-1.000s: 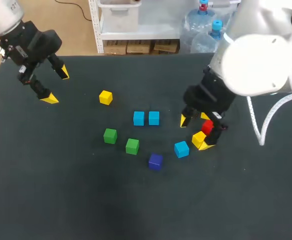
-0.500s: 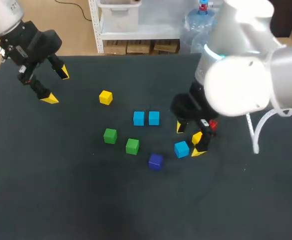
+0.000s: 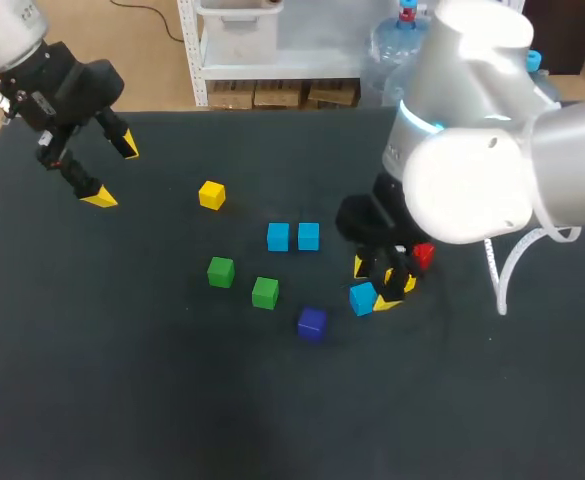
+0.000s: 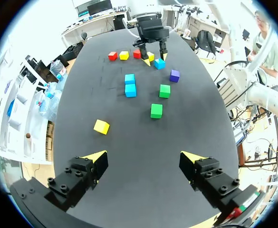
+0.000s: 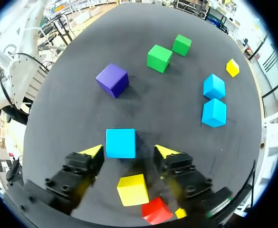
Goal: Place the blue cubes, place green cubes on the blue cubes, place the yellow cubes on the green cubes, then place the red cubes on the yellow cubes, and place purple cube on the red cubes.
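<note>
Moved since a second ago: right claw (image 3: 377,285), swung off the red and yellow cubes toward a lone blue cube; left arm unchanged.

1. Right claw (image 5: 128,152): fingers spread, holding nothing, low over the surface (image 3: 172,400).
2. Lone blue cube (image 5: 120,143): lies between my yellow tips at their very ends, close against one finger with a clear gap to the other. Its faces sit roughly square to the line between the fingers. My judgement is that the grasp turns on a small sideways centring and then closing.
3. Yellow cube (image 5: 132,189) and red cube (image 5: 156,209): under the claw's body, behind the tips, near enough to be nudged.
4. Pair of blue cubes (image 3: 293,236): side by side, further out ahead, probably where the lone cube joins.
5. Left claw (image 3: 114,173): wide, empty, at the far corner, well apart from every cube. The right arm is much nearer.
</note>
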Tool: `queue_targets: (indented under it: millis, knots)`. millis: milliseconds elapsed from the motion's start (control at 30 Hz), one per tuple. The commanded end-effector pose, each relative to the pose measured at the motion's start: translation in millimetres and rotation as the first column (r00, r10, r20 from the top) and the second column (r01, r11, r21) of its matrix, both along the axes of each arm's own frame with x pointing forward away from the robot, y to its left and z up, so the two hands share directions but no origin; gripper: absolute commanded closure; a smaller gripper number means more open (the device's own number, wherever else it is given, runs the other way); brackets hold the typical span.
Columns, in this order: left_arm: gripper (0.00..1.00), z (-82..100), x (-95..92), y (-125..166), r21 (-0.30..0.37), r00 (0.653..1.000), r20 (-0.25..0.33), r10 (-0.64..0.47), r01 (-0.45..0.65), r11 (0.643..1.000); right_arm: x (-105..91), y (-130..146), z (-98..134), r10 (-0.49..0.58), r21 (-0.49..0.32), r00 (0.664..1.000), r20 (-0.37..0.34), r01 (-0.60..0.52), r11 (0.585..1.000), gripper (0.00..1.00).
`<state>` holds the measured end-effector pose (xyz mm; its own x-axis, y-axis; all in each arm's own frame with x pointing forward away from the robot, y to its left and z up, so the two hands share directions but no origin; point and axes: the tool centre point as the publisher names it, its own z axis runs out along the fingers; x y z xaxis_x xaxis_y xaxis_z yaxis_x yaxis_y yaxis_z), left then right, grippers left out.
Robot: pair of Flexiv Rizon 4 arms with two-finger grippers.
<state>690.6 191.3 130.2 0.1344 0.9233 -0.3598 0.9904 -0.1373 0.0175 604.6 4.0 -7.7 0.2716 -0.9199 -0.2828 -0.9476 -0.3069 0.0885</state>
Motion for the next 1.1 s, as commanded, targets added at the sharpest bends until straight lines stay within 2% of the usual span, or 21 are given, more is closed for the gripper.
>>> queue_targets:
  millis: [33,300,333,433,467,900,1100]
  knots:
    - [0.0,-0.4,0.8,0,0.0,1.0,0.0,-0.002,0.002,1.0,0.6,0,-1,-0.003,-0.001,1.0,0.0,0.003,1.0,0.54]
    - [0.0,-0.4,0.8,0,0.0,1.0,0.0,-0.002,0.002,1.0,0.3,0,-2,-0.012,0.002,1.0,-0.004,0.012,1.0,0.55]
    - [0.0,-0.4,0.8,0,0.0,1.0,0.0,-0.002,0.002,1.0,0.2,0,-3,-0.012,0.003,1.0,-0.005,0.012,1.0,0.59]
    - [0.0,-0.4,0.8,0,0.0,1.0,0.0,-0.002,0.002,1.0,0.0,0,-3,-0.01,0.005,1.0,-0.005,0.01,1.0,0.97]
    - [0.0,-0.4,0.8,0,0.0,1.0,0.0,-0.002,0.002,1.0,-0.1,0,-3,-0.009,0.005,1.0,-0.005,0.009,1.0,1.0]
    - [0.0,-0.4,0.8,0,0.0,1.0,0.0,-0.002,0.002,1.0,4.5,-8,2,-0.019,-0.014,1.0,-0.009,0.019,1.0,1.0]
    - [0.0,-0.4,0.8,0,0.0,1.0,0.0,-0.002,0.002,1.0,15.2,-13,3,-0.097,-0.035,0.995,-0.025,0.096,0.995,1.0]
